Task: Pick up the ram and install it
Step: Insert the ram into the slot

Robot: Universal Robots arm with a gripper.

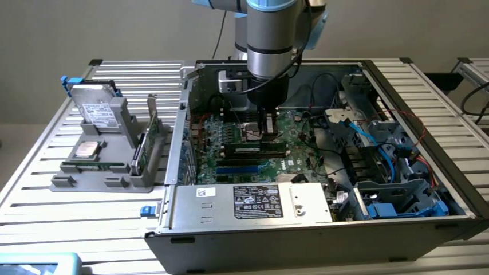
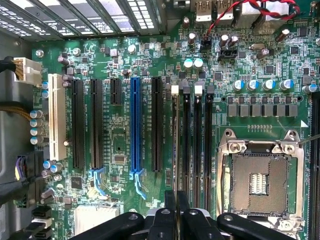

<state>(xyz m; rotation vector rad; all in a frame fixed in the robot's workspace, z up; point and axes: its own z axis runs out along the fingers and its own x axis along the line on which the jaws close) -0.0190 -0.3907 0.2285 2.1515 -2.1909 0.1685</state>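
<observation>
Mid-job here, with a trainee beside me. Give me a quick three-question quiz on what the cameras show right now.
1. True or false: the tool hangs over the grey fixture outside the computer case.
2. What colour is the long slot standing among the black expansion slots? A) red B) blue C) yellow
3. Fill in: the tool is shut on the ____, lined up with the memory slots.
Key: 1 false, it is inside the case, over the motherboard. 2 B. 3 ram.
</observation>
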